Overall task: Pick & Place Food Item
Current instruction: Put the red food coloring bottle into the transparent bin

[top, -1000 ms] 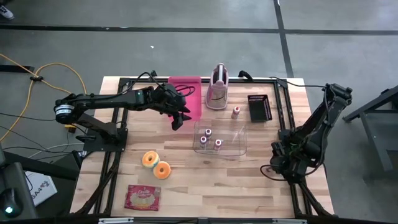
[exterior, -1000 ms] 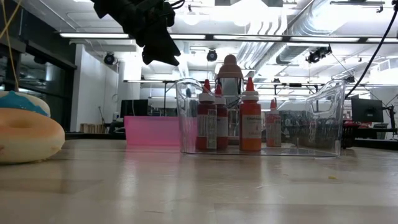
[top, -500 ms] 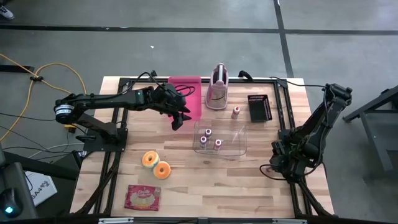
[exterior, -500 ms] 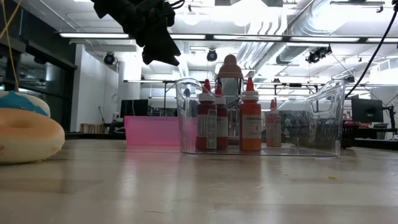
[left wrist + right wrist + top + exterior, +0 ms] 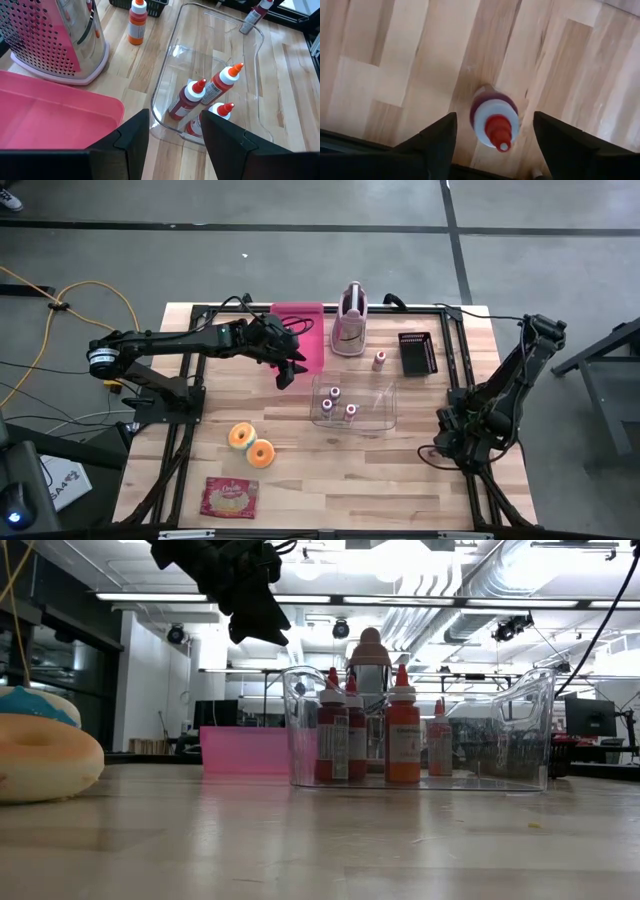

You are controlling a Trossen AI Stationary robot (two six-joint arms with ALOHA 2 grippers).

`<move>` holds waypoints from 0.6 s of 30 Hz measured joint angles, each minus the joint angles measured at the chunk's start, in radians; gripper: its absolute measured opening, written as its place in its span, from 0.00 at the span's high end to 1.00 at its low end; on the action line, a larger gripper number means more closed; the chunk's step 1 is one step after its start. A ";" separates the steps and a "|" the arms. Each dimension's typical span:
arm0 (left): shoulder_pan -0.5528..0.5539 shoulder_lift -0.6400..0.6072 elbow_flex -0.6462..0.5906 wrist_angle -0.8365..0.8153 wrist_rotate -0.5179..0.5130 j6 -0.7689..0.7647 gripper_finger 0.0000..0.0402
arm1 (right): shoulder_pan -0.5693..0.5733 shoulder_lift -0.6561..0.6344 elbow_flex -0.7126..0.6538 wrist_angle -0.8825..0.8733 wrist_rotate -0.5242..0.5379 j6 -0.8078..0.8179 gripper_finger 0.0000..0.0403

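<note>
The right gripper (image 5: 495, 137) is hanging low over the table's right side with its jaws spread wide and empty, a red-capped sauce bottle (image 5: 493, 121) standing upright on the wood between its fingers, not yet touched. The left gripper (image 5: 172, 135) is hovering above the gap between the pink tray (image 5: 50, 117) and the clear bin (image 5: 165, 85), its jaws moderately open and holding nothing. Three bottles are already sitting in that bin, and another bottle (image 5: 379, 360) is waiting on the table beside the black basket (image 5: 417, 353). To my eye, the risk lies in the closing: the bottle is slim and round, and if the fingers are meeting it off-centre or too near the cap, it could be knocked over or squirt out sideways toward the table edge. A loose hold could also let it swing on the way to the bin. The bottle labels are too small to read, and so is the writing on the red packet (image 5: 229, 498) near the two doughnuts (image 5: 251, 443).
</note>
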 joint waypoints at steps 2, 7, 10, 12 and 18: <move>0.000 0.000 0.000 0.000 0.000 0.000 0.57 | 0.000 0.000 0.000 0.009 0.000 0.000 0.40; 0.000 0.000 0.000 0.000 0.000 0.000 0.57 | 0.000 0.000 0.000 0.009 0.000 0.000 0.45; 0.000 0.000 0.000 0.000 0.000 0.000 0.57 | 0.000 0.000 0.000 0.009 0.000 0.000 0.48; 0.000 0.000 0.000 0.000 0.000 0.000 0.57 | 0.000 0.000 0.000 0.009 0.000 0.000 0.51; 0.000 0.000 0.000 0.000 0.000 0.000 0.57 | 0.000 0.000 0.000 0.009 0.000 0.000 0.60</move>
